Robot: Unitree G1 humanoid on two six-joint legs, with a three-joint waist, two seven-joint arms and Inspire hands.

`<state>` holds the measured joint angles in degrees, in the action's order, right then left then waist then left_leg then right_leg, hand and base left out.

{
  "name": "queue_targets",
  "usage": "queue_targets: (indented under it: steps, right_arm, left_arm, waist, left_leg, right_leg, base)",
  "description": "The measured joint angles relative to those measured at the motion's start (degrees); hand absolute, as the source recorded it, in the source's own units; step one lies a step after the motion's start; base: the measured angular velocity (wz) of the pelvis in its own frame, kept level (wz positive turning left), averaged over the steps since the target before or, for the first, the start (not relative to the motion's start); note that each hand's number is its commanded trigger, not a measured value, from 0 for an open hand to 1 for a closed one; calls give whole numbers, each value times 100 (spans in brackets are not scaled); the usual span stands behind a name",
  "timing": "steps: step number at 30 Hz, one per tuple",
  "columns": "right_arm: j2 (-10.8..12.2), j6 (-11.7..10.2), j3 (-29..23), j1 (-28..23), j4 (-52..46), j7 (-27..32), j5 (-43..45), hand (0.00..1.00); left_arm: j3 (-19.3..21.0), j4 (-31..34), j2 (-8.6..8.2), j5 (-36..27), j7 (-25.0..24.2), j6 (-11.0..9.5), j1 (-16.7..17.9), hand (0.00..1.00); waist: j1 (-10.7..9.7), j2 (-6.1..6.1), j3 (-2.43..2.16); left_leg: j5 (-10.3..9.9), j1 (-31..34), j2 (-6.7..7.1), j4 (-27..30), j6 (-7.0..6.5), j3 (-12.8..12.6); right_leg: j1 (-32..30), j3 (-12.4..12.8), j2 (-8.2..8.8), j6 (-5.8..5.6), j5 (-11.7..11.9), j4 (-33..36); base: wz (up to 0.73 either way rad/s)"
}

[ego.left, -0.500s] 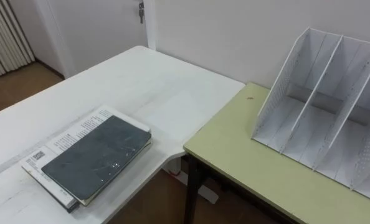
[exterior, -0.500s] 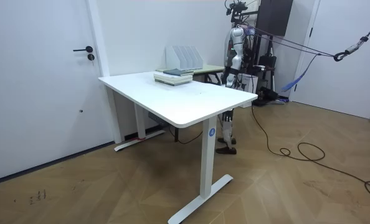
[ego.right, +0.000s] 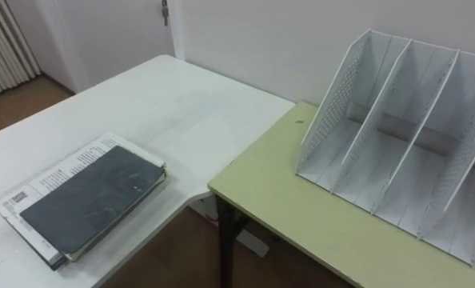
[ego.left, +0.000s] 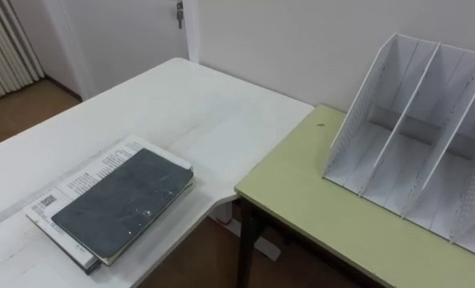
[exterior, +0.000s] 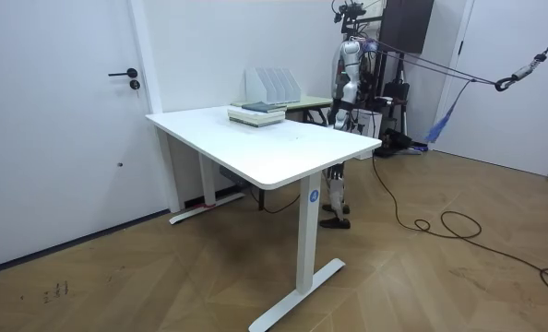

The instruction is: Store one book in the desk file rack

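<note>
A dark grey book (ego.left: 125,202) (ego.right: 93,196) lies flat on top of a white printed book (ego.left: 89,172) near the white table's near corner. In the room view this small stack of books (exterior: 256,113) sits at the table's far end. The white file rack (ego.left: 417,136) (ego.right: 397,128) (exterior: 272,85), with several open slots, stands on the green desk (ego.left: 317,200) to the right. I stand behind the white table by the green desk, facing both.
The white table (ego.left: 189,112) (exterior: 265,148) and the green desk meet at a corner, with a gap of floor below between them. A door (ego.left: 125,32) and a curtain (ego.left: 5,44) are at the far left. Equipment and cables stand behind me in the room view.
The whole eye view has shifted slightly; the book and rack lie as before.
</note>
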<state>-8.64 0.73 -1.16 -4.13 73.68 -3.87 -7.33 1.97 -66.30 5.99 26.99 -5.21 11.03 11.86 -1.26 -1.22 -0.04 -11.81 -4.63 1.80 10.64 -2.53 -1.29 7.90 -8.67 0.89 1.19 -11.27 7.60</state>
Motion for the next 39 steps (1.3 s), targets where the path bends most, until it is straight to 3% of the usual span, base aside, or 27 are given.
queue_targets:
  steps: [7, 17, 26, 31, 37, 39]
  right_arm:
    - [4, -73, -4, 0, 10, -10, -148, 0]
    - [-11, -127, 149, 21, 0, -38, -122, 0]
    - [-23, -398, 444, 131, 2, -116, -73, 0]
    - [-24, -455, 488, 184, 10, -126, -11, 0]
    - [0, -480, 503, 256, -16, -217, 88, 0]
    - [3, -494, 557, 309, -19, -262, 166, 0]
  left_arm:
    - [15, 28, 0, 35, 7, -105, -70, 0]
    - [-68, 487, 3, 960, 199, -163, -282, 0]
    - [-730, 964, 169, 1256, 422, -529, -468, 0]
    - [-942, 1407, 164, 1854, 472, -641, -511, 0]
    - [-1589, 2360, 93, 2596, 470, -715, -520, 0]
    - [-1957, 2391, 47, 2655, 468, -804, -728, 0]
  waist:
    - [-2, 13, 4]
    - [-19, -26, 1]
    - [-172, -95, 51]
    - [-269, -86, 40]
    - [-423, -86, 47]
    - [-481, -79, 45]
  left_leg:
    - [-18, 5, -6, 28, 3, 2]
    - [-32, 56, -2, 68, 4, 2]
    - [-32, 142, -2, 55, 3, -24]
    - [-28, 221, 4, 56, 1, -46]
    - [-24, 205, 13, 41, -6, -57]
    - [-24, 190, 7, 40, -7, -65]
  right_leg:
    - [-2, -8, -4, 2, -1, 1]
    - [-44, -15, -5, 1, 1, 16]
    - [-110, -23, -9, 1, 2, 7]
    - [-162, -13, -25, 2, 3, 20]
    - [-162, 4, -21, -1, 4, 13]
    - [-182, 36, -23, 0, 5, 29]
  base:
    - [0]
    - [0]
    - [0]
    - [0]
    - [3]
    - [-6]
